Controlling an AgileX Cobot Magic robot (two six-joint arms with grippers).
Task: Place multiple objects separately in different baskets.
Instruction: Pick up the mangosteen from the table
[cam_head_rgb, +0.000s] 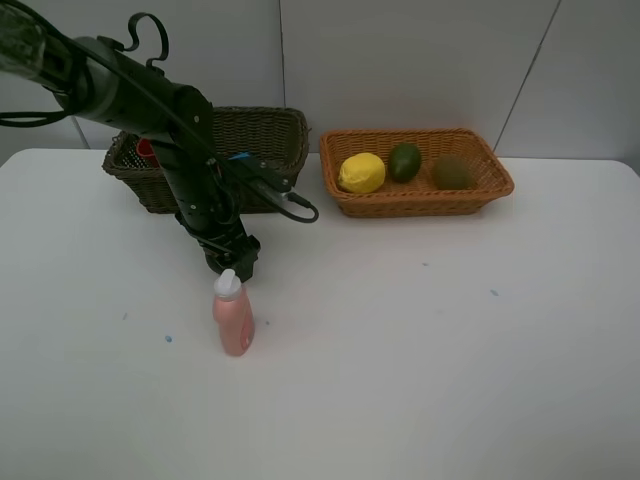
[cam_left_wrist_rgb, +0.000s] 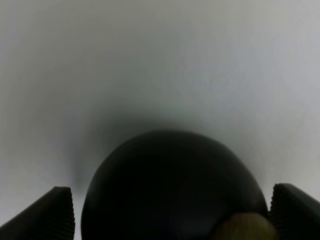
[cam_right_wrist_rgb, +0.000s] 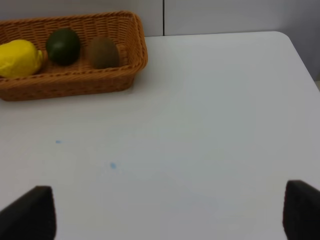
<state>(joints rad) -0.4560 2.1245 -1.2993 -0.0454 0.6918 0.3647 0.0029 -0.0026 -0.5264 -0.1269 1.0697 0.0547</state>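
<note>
We judge the sorting well along but not finished. In the orange basket (cam_head_rgb: 415, 200) lie the lemon (cam_head_rgb: 362, 173), the lime (cam_head_rgb: 404, 161) and the kiwi (cam_head_rgb: 452, 172), side by side. The dark basket (cam_head_rgb: 215, 165) behind our left arm shows a red cup (cam_head_rgb: 146, 151) and something blue (cam_head_rgb: 238, 157) inside, though the arm hides much of it, so we cannot say what else it holds. Still out on the table (cam_head_rgb: 420, 360) stands the pink bottle (cam_head_rgb: 233, 316), upright with its white cap on top, well apart from both baskets. A dark round fruit, the mangosteen (cam_left_wrist_rgb: 172, 187) we take it, shows only in the left wrist view, sitting between the two sides of our left pincer (cam_left_wrist_rgb: 172, 212). That pincer stands wide, low over the table just behind the bottle; the fruit nearly fills the gap, yet we cannot tell whether the tips touch it or grip it. Our right pincer (cam_right_wrist_rgb: 170, 212) is also spread wide and holds nothing, with only bare table between its tips.
</note>
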